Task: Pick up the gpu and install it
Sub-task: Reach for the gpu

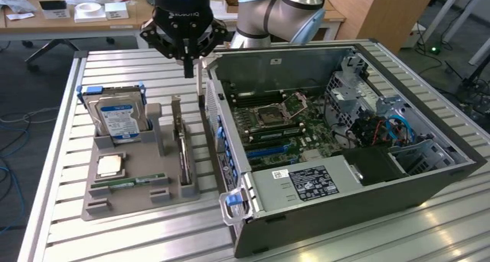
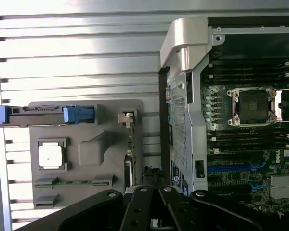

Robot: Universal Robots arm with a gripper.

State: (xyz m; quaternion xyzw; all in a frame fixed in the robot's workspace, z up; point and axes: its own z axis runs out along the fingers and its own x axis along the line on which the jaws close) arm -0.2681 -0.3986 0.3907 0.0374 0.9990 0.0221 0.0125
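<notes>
Slatted metal forms the table (image 1: 130, 67), with office desks behind it. A gray holder (image 1: 134, 199) sits toward the exterior view's left, and an open computer case (image 1: 428, 182) lies on its side just beside it, toward the exterior view's right, with its motherboard (image 1: 276, 130) exposed. The gpu (image 1: 182, 153) stands on edge in a slot along the side of the holder nearest the case. In the wrist view it appears edge-on. An upright hard drive (image 1: 119, 121), a square processor chip (image 1: 109, 165) and a narrow memory stick (image 1: 128, 182) fill other places in the holder. The gripper (image 1: 188, 73) hangs above the far end of the gpu, clear of it, with its fingers closed together and nothing held between them
</notes>
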